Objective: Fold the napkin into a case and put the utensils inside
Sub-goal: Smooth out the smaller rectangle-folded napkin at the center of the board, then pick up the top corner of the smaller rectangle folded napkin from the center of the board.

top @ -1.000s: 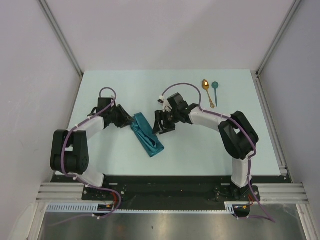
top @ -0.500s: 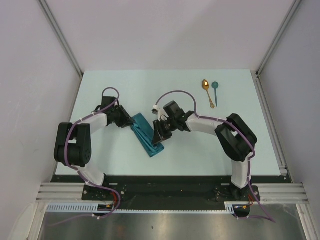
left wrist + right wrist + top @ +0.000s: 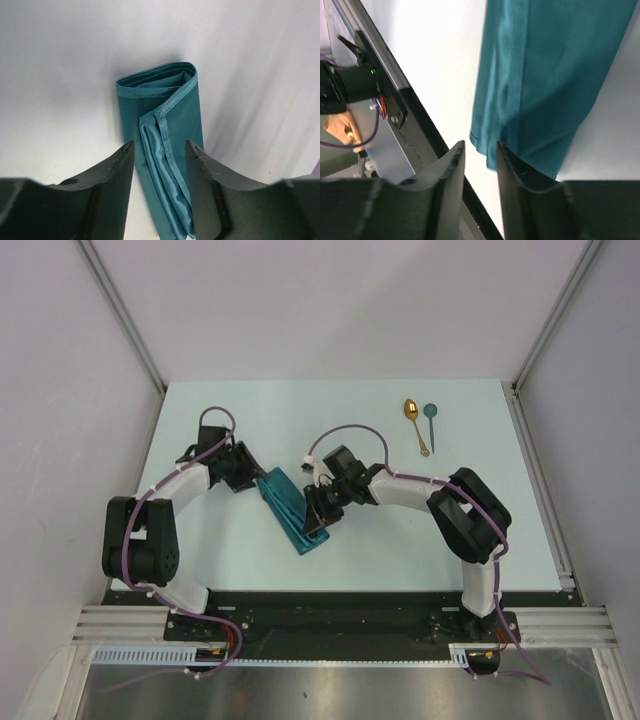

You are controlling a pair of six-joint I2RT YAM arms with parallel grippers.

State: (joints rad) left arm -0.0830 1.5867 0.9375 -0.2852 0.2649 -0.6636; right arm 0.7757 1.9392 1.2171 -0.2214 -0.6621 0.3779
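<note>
Risk first: napkin (image 3: 293,512) is folded to a narrow strip, but the layers look loose. The left wrist view shows a hemmed flap lying along its middle, and the fold at one end gapes.

My read on what could go wrong:
- A sideways drag, or a lift by a single edge, could peel the top layer and undo the fold. The cloth looks slick, so it would likely slide on the table (image 3: 400,530) instead of creasing.
- A pinch at a corner may catch one layer only, and pulling then would skew the strip.
- I see no clear mouth for the spoons, so the case looks unfinished. Pushing a spoon in now could bunch the cloth.

Positions, all relative to the napkin, which lies flat and diagonal between both grippers:
- Left gripper (image 3: 159,147) is over its far-left end with jaws spread. One finger sits on each side of the strip and the cloth runs between them. Nothing is pinched that I can see.
- Right gripper (image 3: 480,147) is at its right long edge, toward the near end. The jaws are partly open with a small gap, and a cloth corner sits right at that gap. I can't tell whether it nips the hem or sits just beside it.
- Gold spoon (image 3: 416,425) and teal spoon (image 3: 431,423) lie side by side, well apart from it to the far right. Neither gripper is near them.
</note>
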